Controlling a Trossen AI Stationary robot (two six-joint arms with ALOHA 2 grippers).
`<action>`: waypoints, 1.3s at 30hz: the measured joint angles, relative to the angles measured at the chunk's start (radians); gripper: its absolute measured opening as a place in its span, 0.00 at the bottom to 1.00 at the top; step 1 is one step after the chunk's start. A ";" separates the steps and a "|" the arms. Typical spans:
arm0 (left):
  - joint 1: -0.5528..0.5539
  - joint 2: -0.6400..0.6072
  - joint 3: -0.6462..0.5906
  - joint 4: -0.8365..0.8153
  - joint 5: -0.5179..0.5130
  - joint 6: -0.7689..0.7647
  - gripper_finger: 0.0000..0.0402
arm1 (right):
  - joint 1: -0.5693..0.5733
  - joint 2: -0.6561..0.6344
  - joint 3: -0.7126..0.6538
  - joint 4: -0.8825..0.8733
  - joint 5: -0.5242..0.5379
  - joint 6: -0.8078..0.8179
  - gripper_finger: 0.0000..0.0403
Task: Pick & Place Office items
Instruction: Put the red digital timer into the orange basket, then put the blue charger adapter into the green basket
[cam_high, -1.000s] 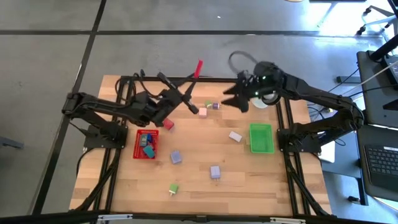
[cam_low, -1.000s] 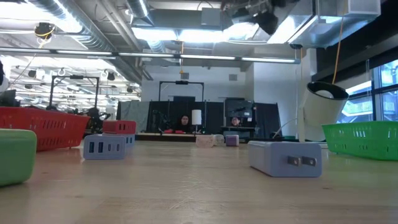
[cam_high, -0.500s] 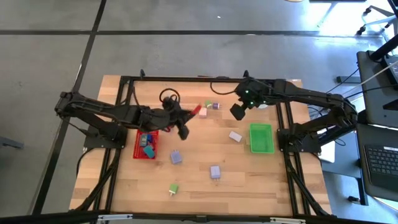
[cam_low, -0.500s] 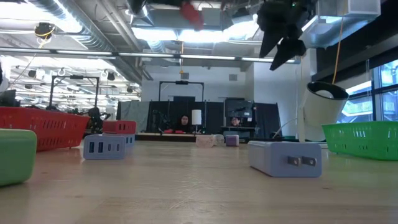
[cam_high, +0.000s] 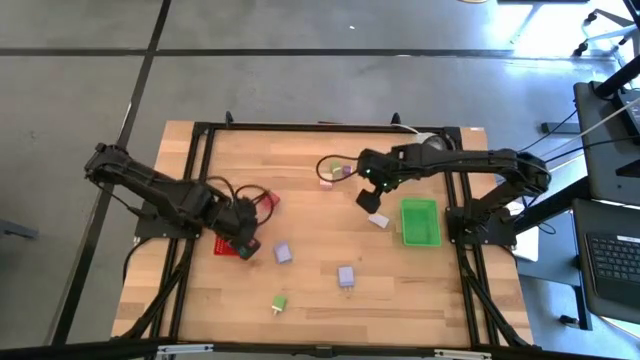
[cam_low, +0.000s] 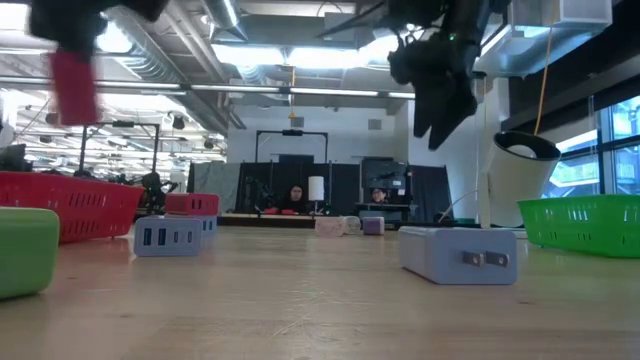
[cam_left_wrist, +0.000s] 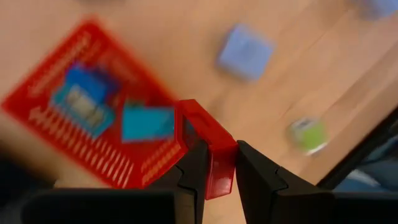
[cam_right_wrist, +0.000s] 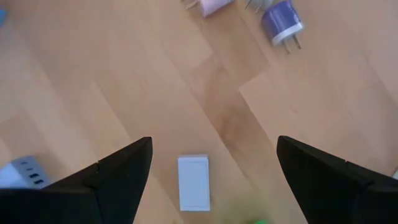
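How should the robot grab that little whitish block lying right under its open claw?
The right gripper hangs open over the pale block, which lies flat on the table. Probably best to come straight down and pinch its two long sides: that is the narrower way across, and nothing sits against them.

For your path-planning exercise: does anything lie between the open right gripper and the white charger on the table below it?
Nothing visible does. The right gripper hangs open above the white charger, its fingers spread to either side, with only bare table around it. The pink and purple chargers lie farther off.
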 joint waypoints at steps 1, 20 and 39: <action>-0.013 0.001 -0.019 -0.005 0.009 -0.019 0.16 | 0.004 0.014 0.000 0.002 0.007 0.002 0.86; 0.008 -0.005 -0.197 -0.013 0.009 -0.115 0.35 | 0.013 0.095 0.000 0.116 0.025 0.097 0.86; 0.168 -0.149 -0.067 -0.012 -0.239 0.208 0.39 | -0.038 0.127 0.000 0.281 0.169 -0.275 0.86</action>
